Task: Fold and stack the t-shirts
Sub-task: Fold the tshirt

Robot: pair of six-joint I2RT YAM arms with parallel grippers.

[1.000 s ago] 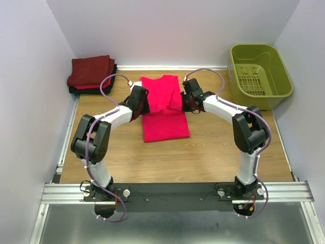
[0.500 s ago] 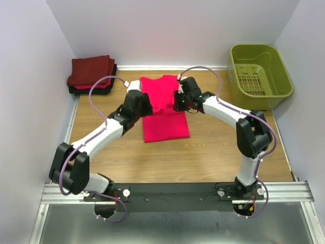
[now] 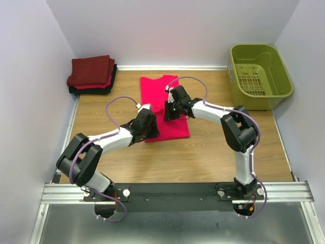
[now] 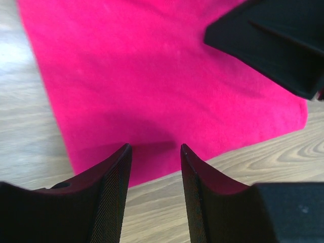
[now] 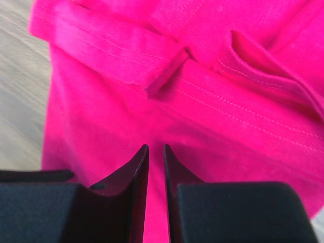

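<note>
The bright pink-red t-shirt (image 3: 163,99) lies flat on the wooden table with both sleeves folded inward (image 5: 126,55). My left gripper (image 3: 154,133) (image 4: 154,148) hovers open over the shirt's near hem by its left corner, with nothing between the fingers. My right gripper (image 3: 168,115) (image 5: 155,148) points down at the middle of the shirt. Its jaws stand a narrow slit apart and only flat cloth shows through the gap. The right gripper's black body (image 4: 273,45) shows in the left wrist view. Folded dark maroon, red and black t-shirts are stacked (image 3: 91,73) at the back left.
An olive-green plastic basket (image 3: 260,71) stands at the back right corner. White walls close in the table on three sides. Bare wood (image 3: 213,152) lies between the shirt and the arm bases.
Both grippers have left the sleeves. The left has swung toward me to the shirt's near-left hem. The right has moved inward over the shirt's middle.
</note>
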